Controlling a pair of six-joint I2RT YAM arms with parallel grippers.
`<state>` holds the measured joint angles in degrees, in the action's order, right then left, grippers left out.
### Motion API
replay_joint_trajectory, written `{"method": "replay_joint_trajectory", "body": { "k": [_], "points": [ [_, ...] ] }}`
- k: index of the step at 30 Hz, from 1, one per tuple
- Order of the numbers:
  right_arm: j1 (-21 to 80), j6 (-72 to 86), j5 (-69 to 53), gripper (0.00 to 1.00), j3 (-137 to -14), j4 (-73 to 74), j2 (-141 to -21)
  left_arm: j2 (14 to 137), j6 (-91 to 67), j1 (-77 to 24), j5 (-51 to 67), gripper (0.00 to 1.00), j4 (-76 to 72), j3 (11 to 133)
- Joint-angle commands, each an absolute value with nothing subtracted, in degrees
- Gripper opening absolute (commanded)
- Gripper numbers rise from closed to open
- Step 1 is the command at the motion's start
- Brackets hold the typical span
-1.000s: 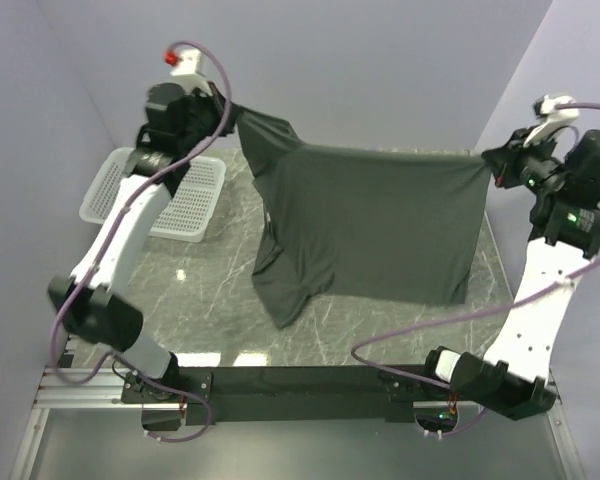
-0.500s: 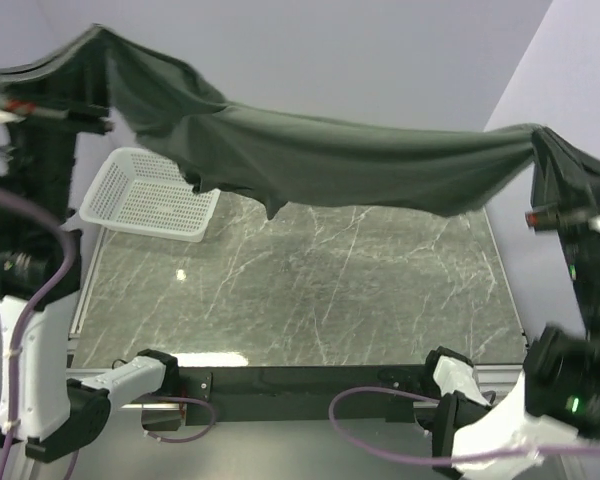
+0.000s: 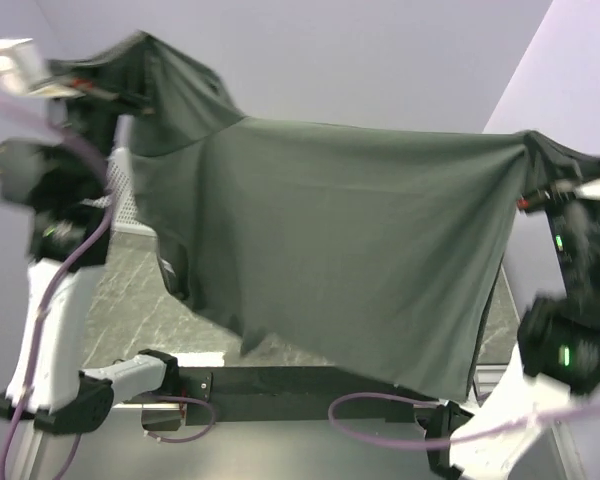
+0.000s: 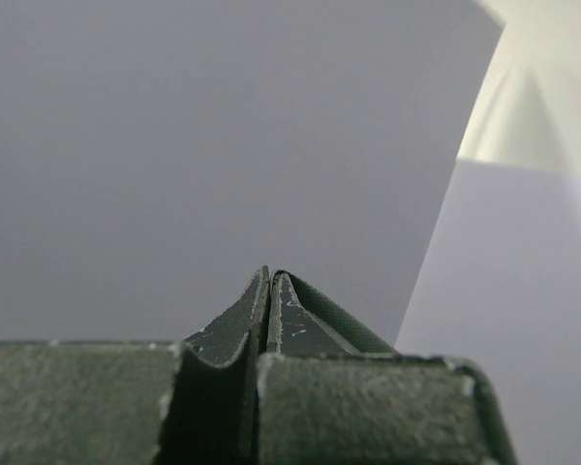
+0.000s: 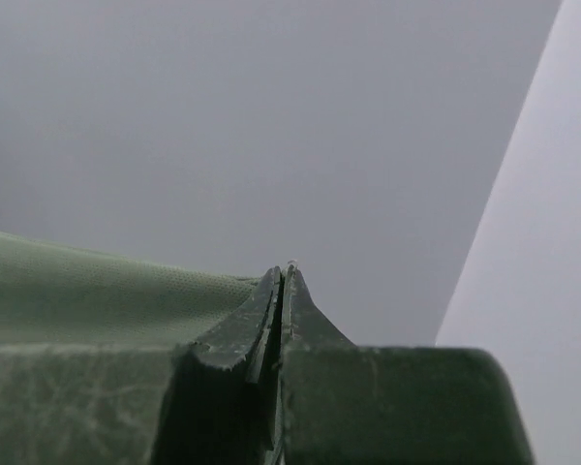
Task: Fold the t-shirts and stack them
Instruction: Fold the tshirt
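The dark grey-green t-shirt [image 3: 350,240] hangs spread like a curtain high above the table, stretched between both arms. My left gripper [image 3: 140,98] is shut on its upper left corner, where the cloth bunches into a peak. My right gripper [image 3: 536,165] is shut on the upper right corner, with cloth draped over it. In the left wrist view the left gripper [image 4: 269,278] has its jaws pressed together, with a fold of the t-shirt [image 4: 349,325] beside them. In the right wrist view the right gripper [image 5: 283,274] is also closed, with the t-shirt [image 5: 97,291] running off to the left.
The marble table [image 3: 130,310] shows only at the lower left under the hanging cloth and to its right. A sliver of the white mesh basket [image 3: 128,205] shows behind the left arm. Plain walls stand behind and to the right. Both wrist views face bare wall.
Both arms have lifted the t-shirt off the table and raised it high. Half a second ago it was stretched nearly flat; now it hangs down as a wide sheet.
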<state>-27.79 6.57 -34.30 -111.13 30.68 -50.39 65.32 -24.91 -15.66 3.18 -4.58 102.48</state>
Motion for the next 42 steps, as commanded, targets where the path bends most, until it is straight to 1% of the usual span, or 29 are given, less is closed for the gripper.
{"method": "replay_joint_trajectory", "body": {
  "k": [1, 3, 4, 5, 6, 7, 9, 10, 11, 12, 13, 14, 15, 16, 17, 18, 20, 23, 29, 42],
  "points": [
    [-28.1, 7.1, -36.8, 0.00, -97.5, 27.1, -52.5, 70.7, -27.3, -15.5, 3.7, 0.01, -7.1, 96.3],
    [-28.1, 6.5, -40.1, 0.00, -90.7, 24.8, -52.0, 73.6, -29.2, -15.5, 6.3, 0.01, -9.4, 90.6],
    [-28.1, 7.4, -41.3, 0.00, -83.0, 21.2, -52.0, 74.8, -30.0, -15.5, 7.4, 0.01, -11.2, 88.6],
    [-28.1, 7.2, -42.5, 0.00, -79.6, 20.0, -52.3, 77.6, -31.5, -15.5, 8.4, 0.00, -13.3, 86.8],
    [-28.1, 6.9, -43.7, 0.00, -76.3, 18.6, -53.5, 79.2, -32.1, -15.5, 9.7, 0.01, -14.8, 83.5],
    [-28.1, 7.1, -45.2, 0.00, -70.1, 15.7, -54.6, 80.8, -33.0, -15.5, 10.6, 0.00, -16.1, 82.0],
    [-27.3, 5.4, -46.2, 0.00, -65.0, 13.7, -58.9, 86.9, -33.7, -15.5, 11.8, 0.01, -18.8, 79.1],
    [-26.6, 3.5, -45.5, 0.00, -60.6, 11.1, -60.6, 89.3, -34.1, -15.6, 12.5, 0.00, -19.3, 78.8],
    [-26.1, 2.6, -44.7, 0.00, -58.5, 9.6, -62.3, 94.3, -34.2, -15.6, 12.5, 0.01, -19.7, 78.6],
    [-24.5, 1.7, -43.3, 0.00, -55.2, 8.0, -66.0, 96.8, -34.2, -15.6, 12.7, 0.00, -19.9, 79.3],
    [-23.9, 0.7, -42.2, 0.00, -54.2, 4.8, -68.1, 99.5, -34.3, -15.6, 12.7, 0.01, -19.5, 80.0],
    [-23.3, 0.5, -39.8, 0.00, -53.6, 4.0, -70.4, 104.8, -34.2, -15.6, 12.6, 0.01, -18.9, 81.0],
    [-22.5, 0.5, -38.8, 0.00, -54.0, 3.3, -75.5, 107.6, -34.3, -15.6, 12.8, 0.00, -16.7, 84.2],
    [-21.5, 0.5, -37.6, 0.00, -54.8, 3.2, -78.1, 110.4, -34.1, -15.6, 12.6, 0.00, -15.0, 86.3],
    [-21.2, 0.5, -36.6, 0.00, -55.9, 3.5, -80.7, 115.7, -34.0, -15.6, 12.6, 0.01, -12.9, 88.7],
    [-20.9, 0.5, -35.6, 0.00, -57.0, 3.7, -85.4, 117.9, -34.1, -15.6, 12.9, 0.01, -11.2, 93.1],
    [-20.2, 0.7, -32.2, 0.00, -60.9, 5.7, -91.0, 123.0, -33.7, -15.6, 12.3, 0.01, -7.4, 96.7],
    [-19.7, 1.1, -29.8, 0.00, -65.1, 8.0, -95.4, 126.2, -33.0, -15.6, 10.5, 0.01, -5.3, 100.8],
    [-19.6, 2.5, -27.9, 0.00, -69.7, 10.5, -100.0, 129.6, -31.0, -15.5, 8.6, 0.00, -1.3, 107.0],
    [-19.4, 4.6, -30.9, 0.00, -78.0, 14.4, -105.6, 131.8, -27.9, -15.0, 10.2, 0.01, -0.2, 112.0]
  ]
}}
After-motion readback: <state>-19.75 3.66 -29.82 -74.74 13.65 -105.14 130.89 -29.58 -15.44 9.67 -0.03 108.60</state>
